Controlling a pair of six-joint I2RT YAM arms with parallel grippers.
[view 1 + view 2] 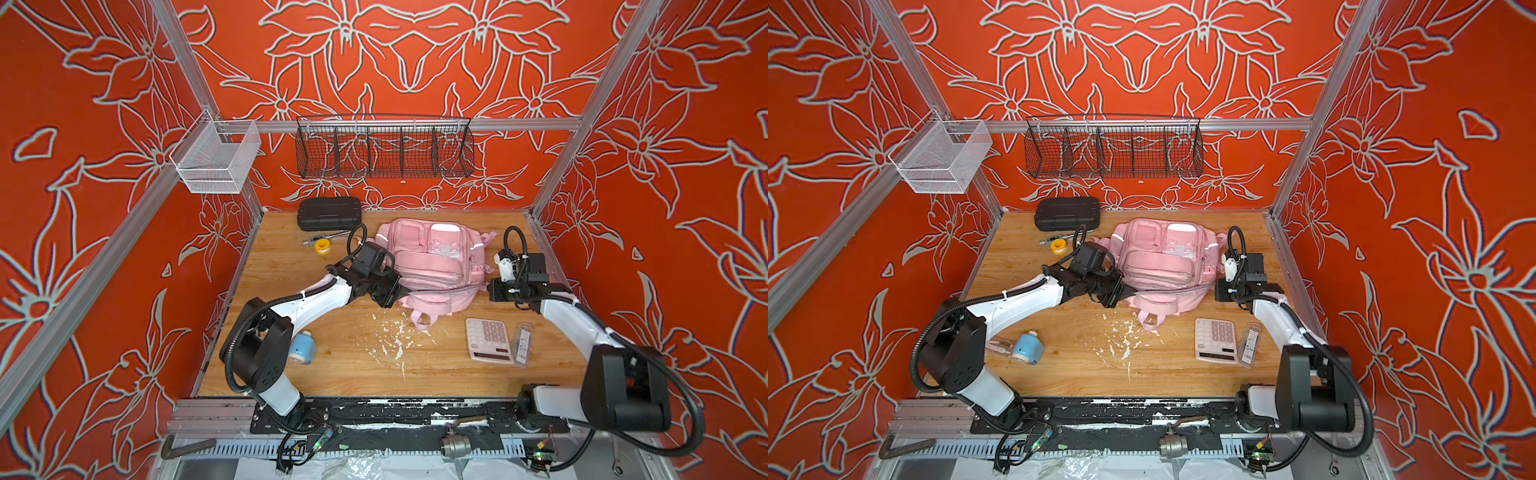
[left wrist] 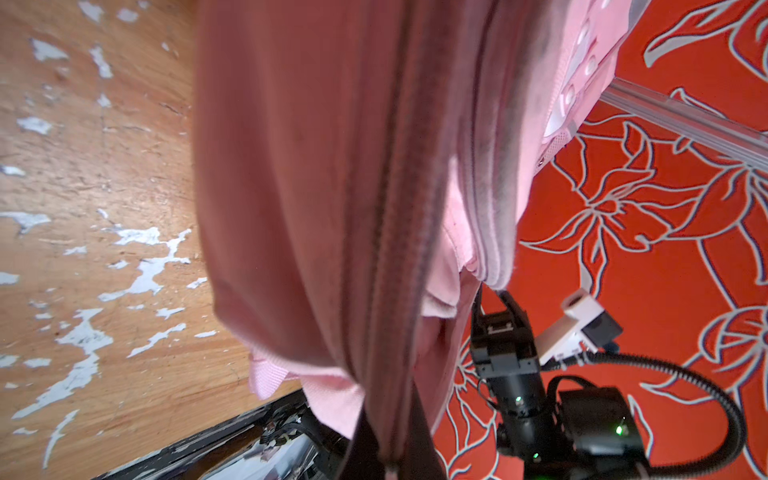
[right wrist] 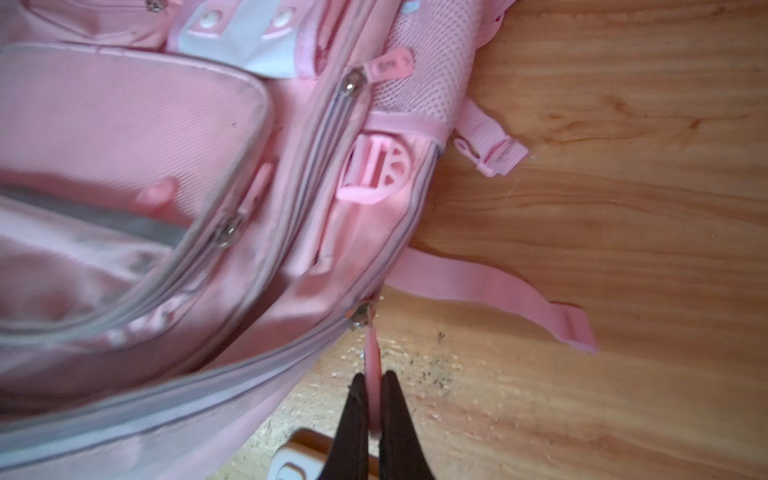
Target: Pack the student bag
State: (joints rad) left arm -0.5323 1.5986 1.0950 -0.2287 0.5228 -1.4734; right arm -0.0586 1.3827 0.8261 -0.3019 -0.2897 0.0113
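Right wrist view gives you the clearest read. The right gripper [image 3: 376, 399] has its two black fingers [image 3: 357, 415] pressed together on the pink zipper pull [image 3: 372, 353]. That pull runs straight back to the metal slider [image 3: 360, 316] at the corner of the student bag [image 3: 124, 137]. A loose pink strap [image 3: 490, 291] lies on the wooden tabletop [image 3: 602, 208] just beside that corner.

In both top views you see the bag lying flat with its front pockets up, toward the back middle of the table, between the two grippers. The right gripper sits at its near right corner. The left gripper [image 1: 390, 293] is against its near left corner, touching the fabric.

In the left wrist view, pink fabric fills most of the frame, and a dark zipper seam [image 2: 386, 249] runs down between the gripper's dark fingers [image 2: 361, 449]. The jaws are closed, and they appear to be pinching the bag along that seam. The view is too close and blurred for you to tell exactly which layer is caught.

The other items lie apart from the bag:
- A calculator [image 1: 488, 340] lies in front of the bag on the right, with a clear packet [image 1: 523, 343] just beside it.
- A light-blue and white cylindrical item [image 1: 1027, 347] lies near the left arm's base.
- A black ribbed case [image 1: 329, 212] sits at the back left, with a yellow tape roll [image 1: 322, 246] in front of it.
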